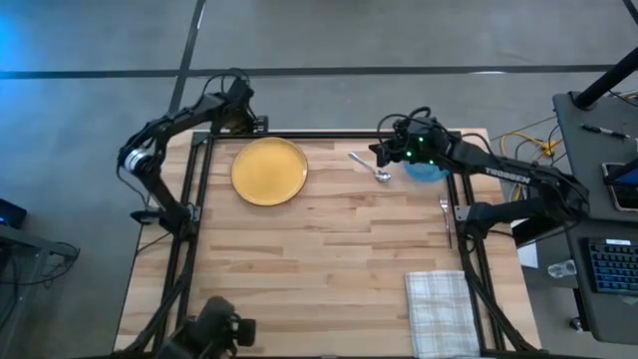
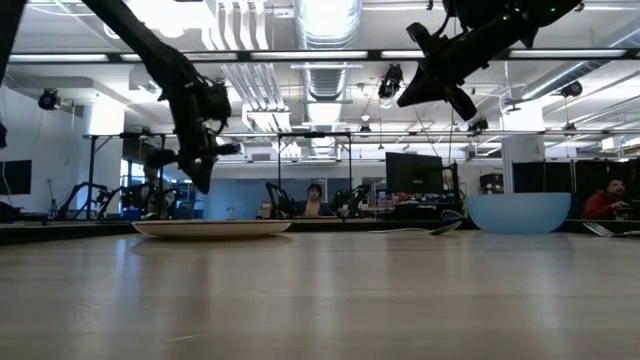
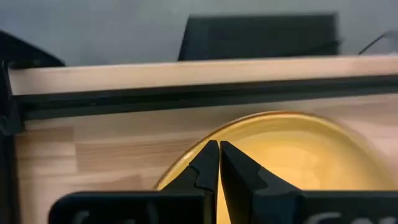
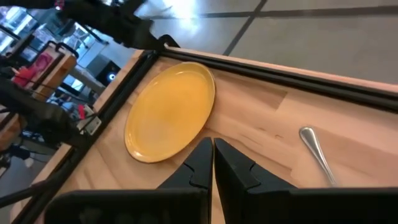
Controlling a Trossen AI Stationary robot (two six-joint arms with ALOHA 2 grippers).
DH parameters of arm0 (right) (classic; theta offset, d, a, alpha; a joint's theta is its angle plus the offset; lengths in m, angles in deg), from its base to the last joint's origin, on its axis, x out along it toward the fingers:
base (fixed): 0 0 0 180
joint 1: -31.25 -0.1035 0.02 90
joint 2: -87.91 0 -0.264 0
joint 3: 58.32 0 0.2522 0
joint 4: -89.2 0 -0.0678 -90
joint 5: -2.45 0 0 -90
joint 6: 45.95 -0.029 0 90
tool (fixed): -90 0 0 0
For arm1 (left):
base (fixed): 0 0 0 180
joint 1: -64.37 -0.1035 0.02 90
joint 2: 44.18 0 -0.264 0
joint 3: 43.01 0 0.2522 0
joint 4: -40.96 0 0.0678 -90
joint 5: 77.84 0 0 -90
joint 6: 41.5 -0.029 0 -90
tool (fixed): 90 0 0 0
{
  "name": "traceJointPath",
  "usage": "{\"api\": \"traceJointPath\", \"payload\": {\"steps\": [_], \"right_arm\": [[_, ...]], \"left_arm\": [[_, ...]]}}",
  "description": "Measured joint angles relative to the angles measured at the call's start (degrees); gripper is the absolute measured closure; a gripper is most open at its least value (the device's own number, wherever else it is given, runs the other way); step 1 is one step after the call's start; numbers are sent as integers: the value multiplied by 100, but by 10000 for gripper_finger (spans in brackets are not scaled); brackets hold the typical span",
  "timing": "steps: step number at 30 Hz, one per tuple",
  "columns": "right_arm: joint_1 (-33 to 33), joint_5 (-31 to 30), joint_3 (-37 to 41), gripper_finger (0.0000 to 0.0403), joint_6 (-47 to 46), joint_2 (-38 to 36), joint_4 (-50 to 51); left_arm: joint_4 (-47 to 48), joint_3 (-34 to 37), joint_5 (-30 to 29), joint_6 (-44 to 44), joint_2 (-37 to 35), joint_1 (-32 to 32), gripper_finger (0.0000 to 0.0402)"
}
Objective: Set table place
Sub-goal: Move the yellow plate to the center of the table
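Note:
The round yellow plate [image 1: 269, 171] lies flat near the table's far left corner. The silver spoon [image 1: 371, 167] lies to its right, with the translucent blue bowl [image 1: 429, 173] beyond that. The fork [image 1: 446, 213] lies by the right edge. The checked napkin [image 1: 441, 311] is spread at the near right. My left gripper [image 3: 219, 155] is shut and hovers just above the plate's far rim [image 3: 205, 140]. My right gripper [image 4: 213, 149] is shut and raised well above the spoon [image 4: 317, 152]. In the low view it is high over the spoon.
A thin black frame [image 1: 329, 135] runs along the table's far edge and sides. Bare wood [image 1: 319, 269] fills the middle and near left of the table. A desk with a keyboard and cables [image 1: 598, 249] stands past the right edge. People sit in the room far behind the table [image 2: 315, 200].

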Motion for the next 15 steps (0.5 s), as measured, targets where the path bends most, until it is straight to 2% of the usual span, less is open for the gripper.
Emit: {"api": "traceJointPath", "payload": {"steps": [7,15], "right_arm": [[0,65,-312,394,226,218,57],[0,68,-381,394,252,310,82]], "left_arm": [[791,-371,-206,-676,687,-318,402],[891,-363,-361,-1120,972,-362,402]]}}
